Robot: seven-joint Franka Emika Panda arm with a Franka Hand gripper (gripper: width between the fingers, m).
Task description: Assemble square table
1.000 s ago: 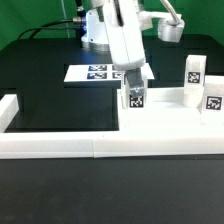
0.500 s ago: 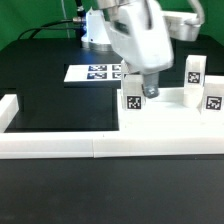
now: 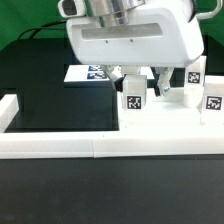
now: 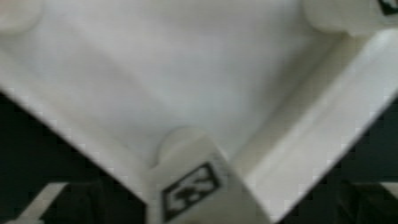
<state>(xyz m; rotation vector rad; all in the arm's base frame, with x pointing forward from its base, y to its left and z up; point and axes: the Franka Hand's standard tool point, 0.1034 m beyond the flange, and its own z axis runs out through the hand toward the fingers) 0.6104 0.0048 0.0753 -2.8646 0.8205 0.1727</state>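
Observation:
The white square slab (image 3: pixel 170 115) lies flat at the exterior view's right, against the border rail. Three tagged white leg blocks stand on it: one (image 3: pixel 132 97) near its left corner, one (image 3: pixel 193 70) further back and one (image 3: pixel 212 100) at the right edge. My gripper (image 3: pixel 141 85) hangs just above the near-left leg with its wide side to the camera. Its jaws are open, and the fingers (image 3: pixel 159 82) are spread on either side of the leg's top without touching it. In the wrist view the slab (image 4: pixel 178 80) fills the frame and that leg's tag (image 4: pixel 192 190) sits between the jaws.
The long white border rail (image 3: pixel 60 145) runs along the front and turns back at the exterior view's left (image 3: pixel 8 108). The marker board (image 3: pixel 85 73) lies behind, partly hidden by my hand. Dark table surface (image 3: pixel 60 105) lies inside the rail.
My hand has turned about its vertical axis, so its wide face now fronts the camera, and it has opened its jaws over the near-left leg. The legs and slab have not moved.

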